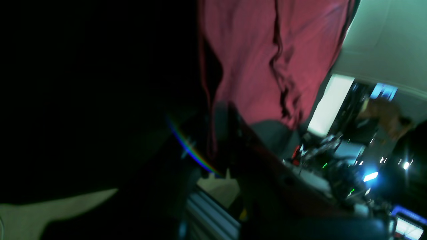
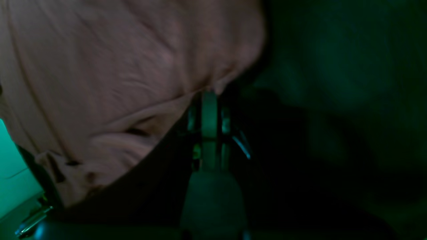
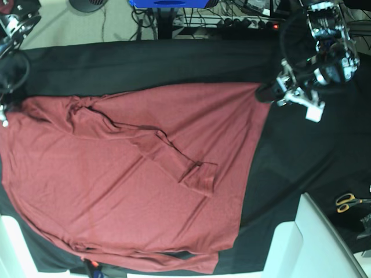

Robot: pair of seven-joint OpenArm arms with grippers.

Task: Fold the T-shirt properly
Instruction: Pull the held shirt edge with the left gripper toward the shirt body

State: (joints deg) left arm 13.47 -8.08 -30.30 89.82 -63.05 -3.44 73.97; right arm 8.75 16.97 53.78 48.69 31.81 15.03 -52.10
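A black table cover (image 3: pixel 174 61) fills the base view, and the T-shirt (image 3: pixel 133 191) lies spread across it, one sleeve (image 3: pixel 168 153) crossed over the chest. The left gripper (image 3: pixel 268 92), upper right, pinches the shirt's corner; the right gripper (image 2: pixel 209 95), far left, is pressed together on its edge. Both corners look secured.

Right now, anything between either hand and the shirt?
Nothing visible. The left hand is shut on the T-shirt at its far corner. The right hand is shut at the shirt's edge at the opposite end. The black table cover lies around the shirt.
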